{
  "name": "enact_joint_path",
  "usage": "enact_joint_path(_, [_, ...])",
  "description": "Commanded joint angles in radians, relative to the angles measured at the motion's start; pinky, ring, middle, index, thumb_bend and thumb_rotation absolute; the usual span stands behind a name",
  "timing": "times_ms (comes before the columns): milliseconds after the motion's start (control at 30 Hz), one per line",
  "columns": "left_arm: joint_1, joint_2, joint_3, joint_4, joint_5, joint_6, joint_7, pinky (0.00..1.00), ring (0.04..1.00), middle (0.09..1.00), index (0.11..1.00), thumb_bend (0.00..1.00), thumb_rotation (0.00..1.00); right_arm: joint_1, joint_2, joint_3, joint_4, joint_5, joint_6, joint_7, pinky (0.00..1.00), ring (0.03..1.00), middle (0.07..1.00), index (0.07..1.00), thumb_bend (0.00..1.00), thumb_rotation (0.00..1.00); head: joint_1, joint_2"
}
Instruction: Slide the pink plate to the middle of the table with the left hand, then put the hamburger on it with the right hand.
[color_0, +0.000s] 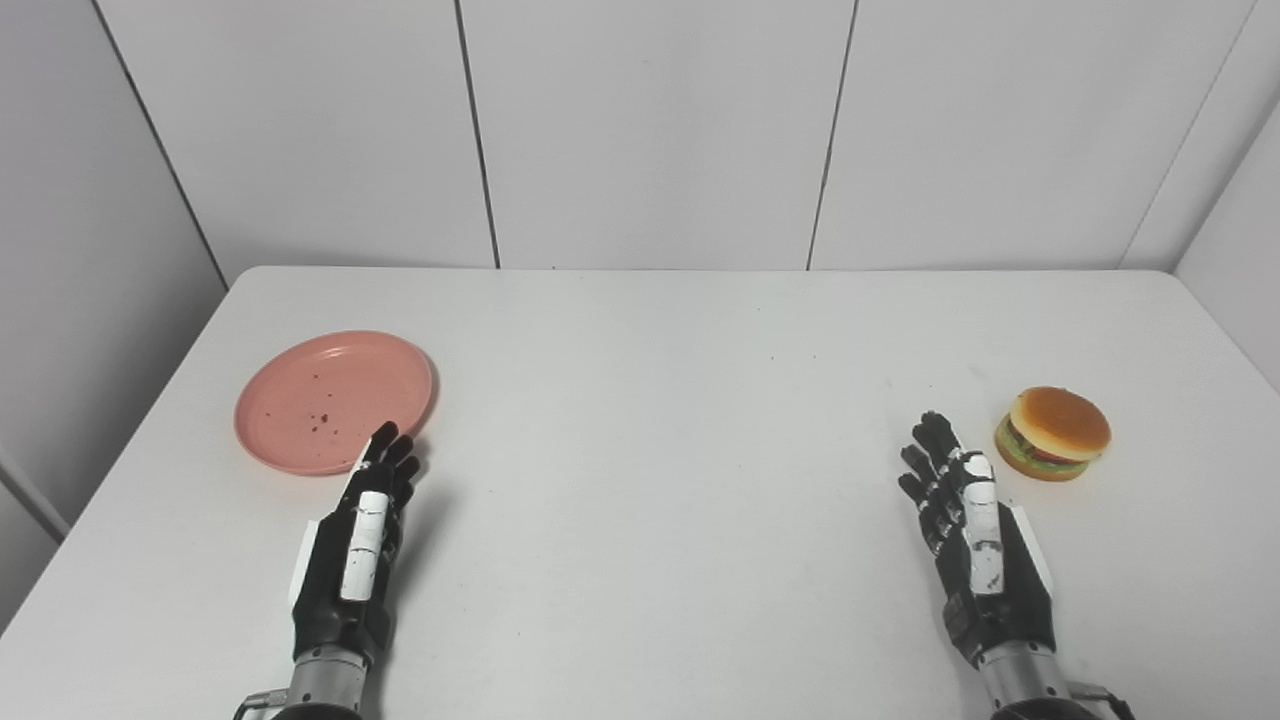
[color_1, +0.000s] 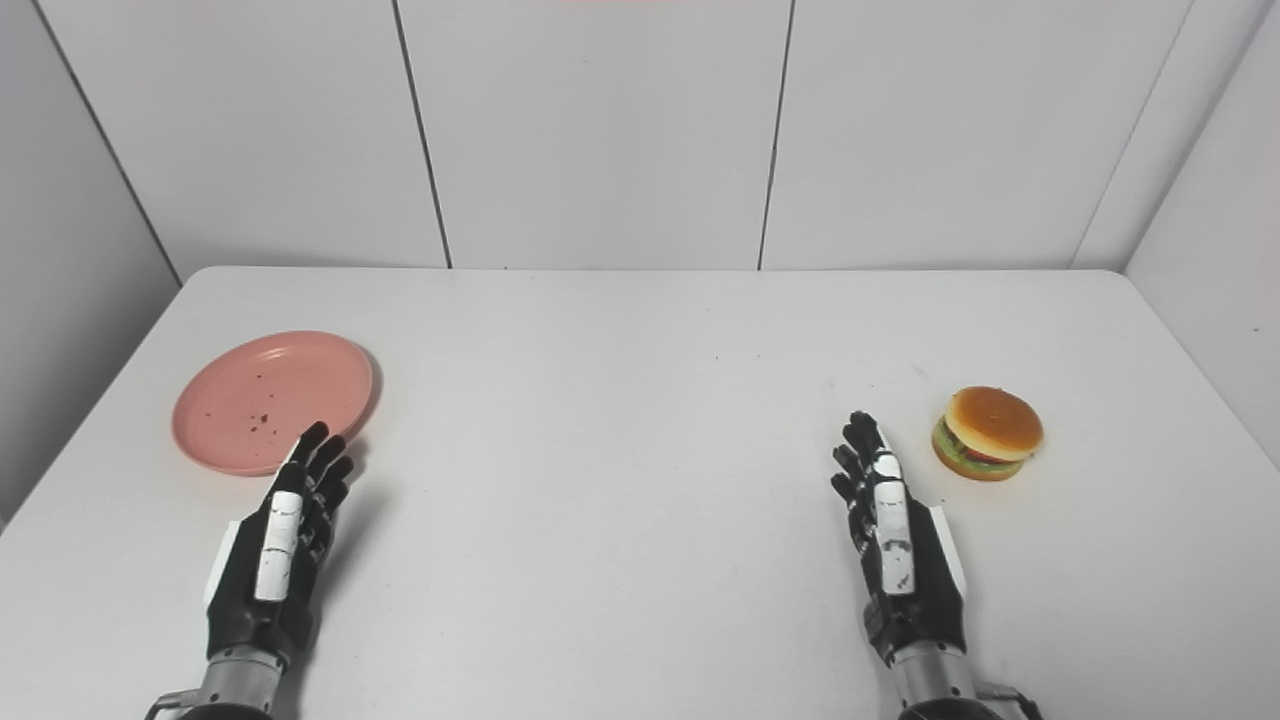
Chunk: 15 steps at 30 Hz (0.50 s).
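A pink plate (color_0: 320, 385) with a few dark crumbs lies on the left side of the white table (color_0: 660, 400). My left hand (color_0: 357, 545) is open, palm edge-on, its fingertips just overlapping the plate's near right rim. A toy hamburger (color_0: 1055, 432) with a tan bun, green lettuce and a red layer sits at the right. Left of the hamburger and a little nearer to me, my right hand (color_0: 975, 535) is open with fingers straight, not touching it.
White wall panels stand behind the table's far edge (color_0: 700, 269). The table's left edge (color_0: 120, 450) runs close to the plate, and its right edge (color_0: 1225, 330) lies beyond the hamburger.
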<state>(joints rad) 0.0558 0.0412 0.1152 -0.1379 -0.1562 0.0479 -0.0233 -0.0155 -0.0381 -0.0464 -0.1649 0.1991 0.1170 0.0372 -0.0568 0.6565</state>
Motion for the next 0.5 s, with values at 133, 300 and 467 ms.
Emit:
enact_joint_path(133, [-0.021, 0.005, -0.011, -0.016, 0.001, -0.007, -0.009, 0.98, 0.945, 0.941, 0.908, 0.83, 0.87, -0.019, -0.003, -0.002, -0.037, 0.007, -0.014, 0.012, 0.97, 0.961, 0.962, 0.943, 0.84, 1.0, 0.002, 0.001])
enact_joint_path(300, [-0.022, 0.006, -0.012, -0.016, -0.004, -0.006, -0.011, 0.99, 0.949, 0.945, 0.908, 0.82, 0.87, -0.02, -0.005, -0.002, -0.034, 0.006, -0.011, 0.012, 0.97, 0.958, 0.96, 0.942, 0.84, 1.0, 0.0, 0.0])
enact_joint_path(467, [-0.022, 0.014, -0.015, -0.012, -0.002, -0.003, -0.016, 0.99, 0.951, 0.949, 0.915, 0.81, 0.88, -0.021, -0.001, -0.001, -0.034, 0.008, -0.006, 0.011, 0.98, 0.959, 0.962, 0.946, 0.83, 1.0, -0.003, 0.0])
